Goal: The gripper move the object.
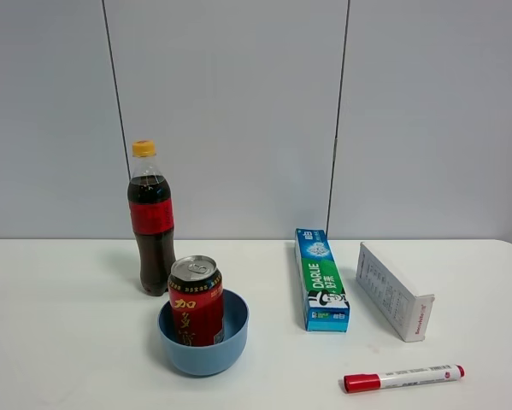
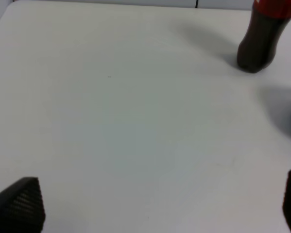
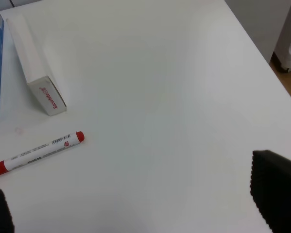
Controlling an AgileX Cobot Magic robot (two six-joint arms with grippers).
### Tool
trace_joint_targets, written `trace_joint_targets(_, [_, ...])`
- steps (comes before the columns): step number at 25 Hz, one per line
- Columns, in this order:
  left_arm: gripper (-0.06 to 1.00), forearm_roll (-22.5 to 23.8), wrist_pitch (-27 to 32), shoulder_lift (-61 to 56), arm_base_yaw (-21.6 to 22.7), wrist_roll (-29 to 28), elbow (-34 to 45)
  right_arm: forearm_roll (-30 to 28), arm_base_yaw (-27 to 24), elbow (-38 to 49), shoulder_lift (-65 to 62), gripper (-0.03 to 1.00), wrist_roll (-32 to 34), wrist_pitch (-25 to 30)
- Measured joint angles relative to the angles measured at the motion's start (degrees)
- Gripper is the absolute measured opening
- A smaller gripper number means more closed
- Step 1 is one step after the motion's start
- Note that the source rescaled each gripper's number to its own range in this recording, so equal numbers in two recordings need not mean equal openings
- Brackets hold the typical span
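The red drink can (image 1: 196, 301) with yellow characters and a silver top stands upright inside a blue bowl (image 1: 232, 338) at the table's front left. Neither gripper shows in the exterior high view. In the left wrist view my left gripper (image 2: 155, 204) is open, its black fingertips (image 2: 16, 204) wide apart over bare white table; the can is out of that view. In the right wrist view my right gripper (image 3: 135, 204) is open and empty over bare table, its fingertips (image 3: 276, 189) wide apart.
A cola bottle (image 1: 151, 222) with a yellow cap stands just behind the bowl; its base shows in the left wrist view (image 2: 259, 43). A blue toothpaste box (image 1: 321, 278), a white box (image 1: 393, 290) and a red-capped marker (image 1: 403, 377) lie on the right.
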Motion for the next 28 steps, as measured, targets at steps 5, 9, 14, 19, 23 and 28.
trace_joint_targets(5, [0.99,0.0,-0.1,0.0,0.0,0.2,0.0,0.0,0.0,0.0,0.0,1.00,0.0,0.0])
trace_joint_targets(9, [0.99,0.0,-0.1,0.0,0.0,1.3,0.0,0.0,0.0,0.0,0.0,1.00,0.0,0.0])
trace_joint_targets(14, [0.99,0.0,-0.1,0.0,0.0,1.5,0.0,0.0,0.0,0.0,0.0,1.00,0.0,0.0])
trace_joint_targets(19, [0.99,0.0,-0.1,0.0,0.0,1.5,0.0,0.0,0.0,0.0,0.0,1.00,0.0,0.0])
trace_joint_targets(23, [0.99,0.0,-0.1,0.0,0.0,1.5,0.0,0.0,0.0,0.0,0.0,1.00,0.0,0.0])
trace_joint_targets(28, [0.99,0.0,-0.1,0.0,0.0,1.5,0.0,0.0,0.0,0.0,0.0,1.00,0.0,0.0])
